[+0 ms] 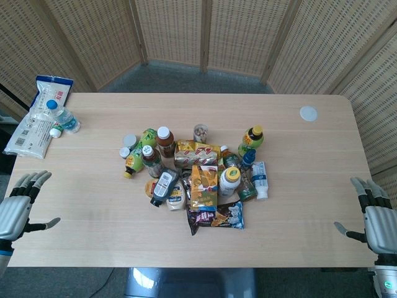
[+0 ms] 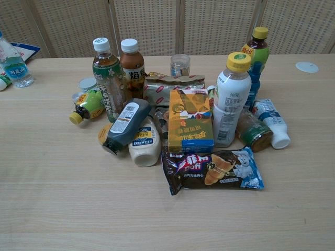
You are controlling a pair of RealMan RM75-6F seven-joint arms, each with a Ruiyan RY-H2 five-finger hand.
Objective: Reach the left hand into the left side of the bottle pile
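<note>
Hovering above the near left edge of the table, the left hand has its fingers spread and holds nothing, well apart from the bottle pile heaped mid-table. The right hand hovers likewise spread and empty at the near right edge. Among the pile, a brown-filled bottle stands upright beside a green tea bottle, and a dark sauce bottle lies tipped over

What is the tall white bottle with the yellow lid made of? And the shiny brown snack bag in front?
White bottle: looks like smooth, opaque plastic with a printed label and a yellow plastic screw cap. Brown snack bag: thin glossy plastic film, probably; it is crinkled, catches the light, and has flat sealed ends.
</note>
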